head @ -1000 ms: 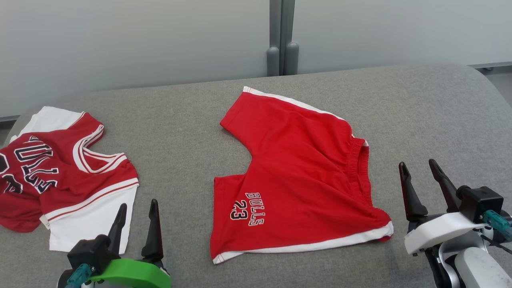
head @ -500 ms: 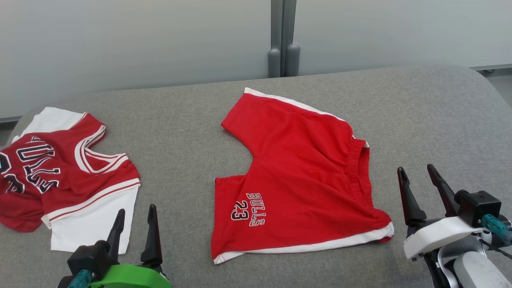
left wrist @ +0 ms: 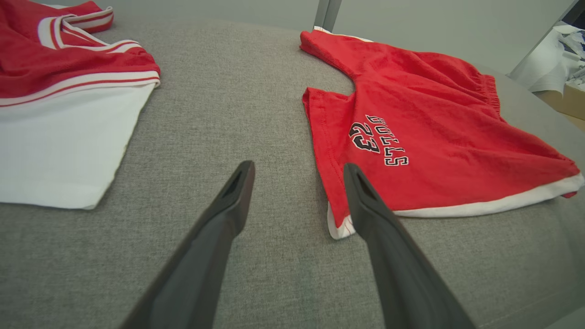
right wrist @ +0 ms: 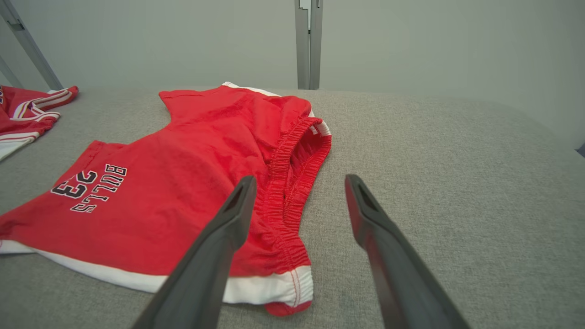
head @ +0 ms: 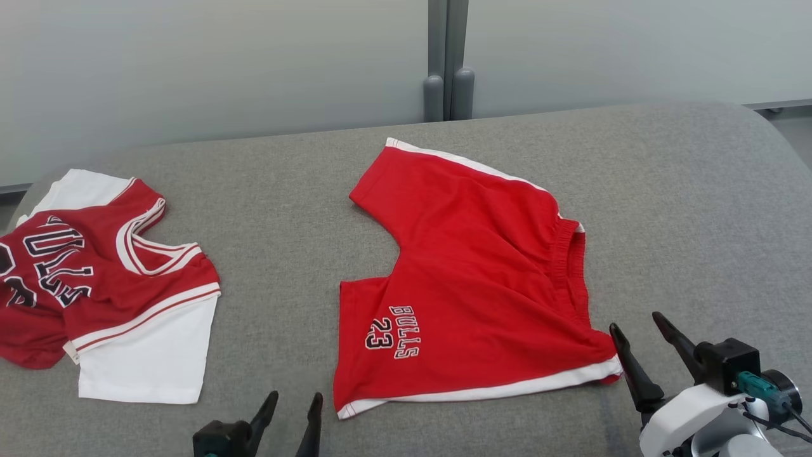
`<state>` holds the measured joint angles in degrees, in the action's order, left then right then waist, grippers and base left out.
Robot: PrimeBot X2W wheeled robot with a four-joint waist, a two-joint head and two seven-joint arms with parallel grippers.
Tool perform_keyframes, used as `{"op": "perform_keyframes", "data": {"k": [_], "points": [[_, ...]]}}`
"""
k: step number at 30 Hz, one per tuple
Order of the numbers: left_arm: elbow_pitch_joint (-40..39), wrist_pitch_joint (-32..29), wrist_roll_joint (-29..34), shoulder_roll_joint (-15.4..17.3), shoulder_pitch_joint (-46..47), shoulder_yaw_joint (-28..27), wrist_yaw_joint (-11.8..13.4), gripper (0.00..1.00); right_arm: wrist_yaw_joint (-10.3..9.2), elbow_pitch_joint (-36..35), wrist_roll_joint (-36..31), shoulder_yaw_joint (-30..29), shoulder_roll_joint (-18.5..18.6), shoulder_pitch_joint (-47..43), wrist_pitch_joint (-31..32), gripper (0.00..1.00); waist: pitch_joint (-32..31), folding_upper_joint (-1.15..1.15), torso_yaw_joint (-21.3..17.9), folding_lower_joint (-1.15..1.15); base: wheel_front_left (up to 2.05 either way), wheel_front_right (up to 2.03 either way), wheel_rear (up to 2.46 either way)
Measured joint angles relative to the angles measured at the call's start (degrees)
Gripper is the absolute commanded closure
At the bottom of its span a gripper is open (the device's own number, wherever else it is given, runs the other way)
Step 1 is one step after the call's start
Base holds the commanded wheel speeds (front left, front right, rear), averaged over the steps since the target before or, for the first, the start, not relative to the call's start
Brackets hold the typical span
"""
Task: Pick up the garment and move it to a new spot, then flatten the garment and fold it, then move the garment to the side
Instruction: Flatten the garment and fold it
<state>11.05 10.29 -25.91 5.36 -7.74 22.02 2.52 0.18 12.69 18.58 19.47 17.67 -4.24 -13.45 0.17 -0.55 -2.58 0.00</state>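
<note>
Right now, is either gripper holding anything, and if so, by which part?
Nothing is held. The left gripper and the right gripper both stand open, each close to a near corner of the red shorts.

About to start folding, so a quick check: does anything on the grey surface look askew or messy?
The red Bulls shorts lie spread but skewed, legs pointing left, and their elastic waistband gapes open and puckers. At far left the red Bulls jersey sits crumpled over a white garment. Nothing looks torn or spilled.
</note>
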Motion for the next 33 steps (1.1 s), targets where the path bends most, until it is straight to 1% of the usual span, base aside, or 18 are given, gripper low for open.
{"op": "perform_keyframes", "data": {"k": [5,10,13,22,25,33], "points": [[2.0,-2.2,1.1,0.8,0.0,2.3,-1.8,0.00,2.35,0.9,-1.0,1.9,1.2,0.0,1.0,0.00,0.9,0.00,-0.4,0.00,0.00,0.00,0.00],[4.4,-3.2,1.8,0.6,1.2,4.2,-3.4,0.00,3.34,1.7,-1.1,2.5,1.7,0.2,1.0,0.00,1.9,0.00,-1.1,0.00,0.00,0.00,0.00],[5.2,-3.3,2.2,0.6,2.1,4.6,-3.6,0.00,3.34,1.9,-1.1,2.5,1.6,0.4,1.0,0.00,2.3,0.00,-1.5,0.00,0.00,0.00,0.00],[8.9,-3.8,3.1,-0.4,5.4,6.7,-5.6,0.00,3.44,3.3,-1.0,2.3,0.9,1.7,0.9,0.00,3.7,0.00,-2.7,0.00,0.00,0.00,0.00],[9.3,-3.8,3.1,-0.5,5.7,7.2,-5.7,0.00,3.47,4.0,-1.0,2.0,0.9,1.7,0.9,0.00,3.8,0.00,-2.9,0.00,0.00,0.00,0.00],[11.5,-3.1,3.2,-0.8,7.5,8.1,-6.9,0.00,4.00,5.4,-0.9,2.1,0.6,2.2,0.9,0.00,4.2,0.00,-2.7,0.00,0.00,0.00,0.00]]}}
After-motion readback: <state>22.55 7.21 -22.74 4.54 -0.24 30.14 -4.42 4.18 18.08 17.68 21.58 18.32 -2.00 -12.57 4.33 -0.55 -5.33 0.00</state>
